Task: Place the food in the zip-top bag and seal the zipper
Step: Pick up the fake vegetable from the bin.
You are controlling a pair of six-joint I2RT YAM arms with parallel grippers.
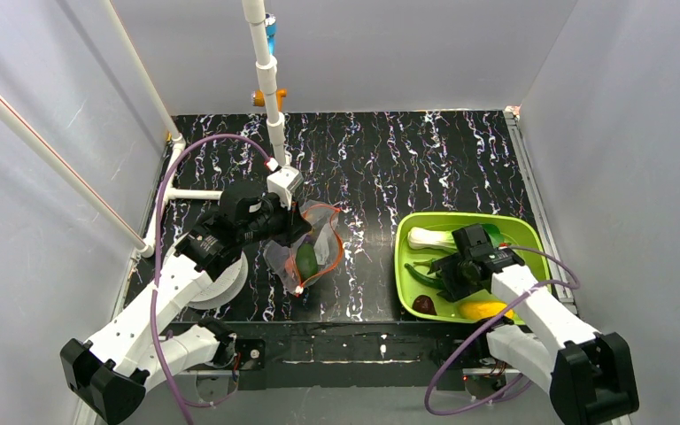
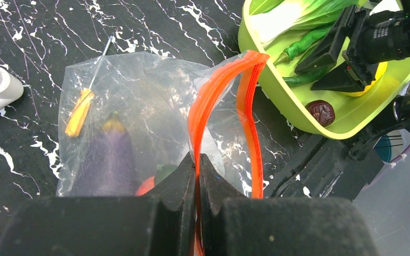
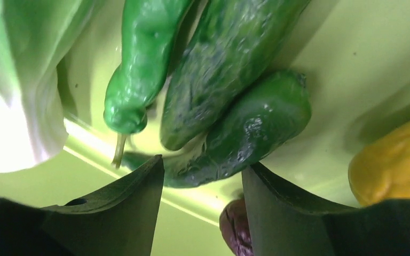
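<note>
The clear zip-top bag [image 1: 305, 252] lies mid-table, also in the left wrist view [image 2: 139, 106]. Its red-orange zipper [image 2: 245, 96] gapes open. My left gripper [image 2: 198, 165] is shut on one side of the zipper strip and holds it up. Inside the bag lie a purple eggplant [image 2: 109, 160], a green round piece [image 1: 306, 259] and an orange-pink piece [image 2: 147, 185]. My right gripper [image 3: 203, 170] is open, low inside the lime-green tray [image 1: 505, 226], its jaws on either side of a dark green pepper [image 3: 229, 106]. Bok choy [image 1: 434, 239], a yellow piece [image 1: 482, 309] and a dark plum [image 1: 423, 305] lie in the tray.
A stack of white plates sits under the left arm. A white pole [image 1: 266, 71] stands at the back, white tubes along the left wall. An orange-handled tool [image 2: 80, 109] lies under the bag. White enclosure walls surround the black marbled table [image 1: 407, 159].
</note>
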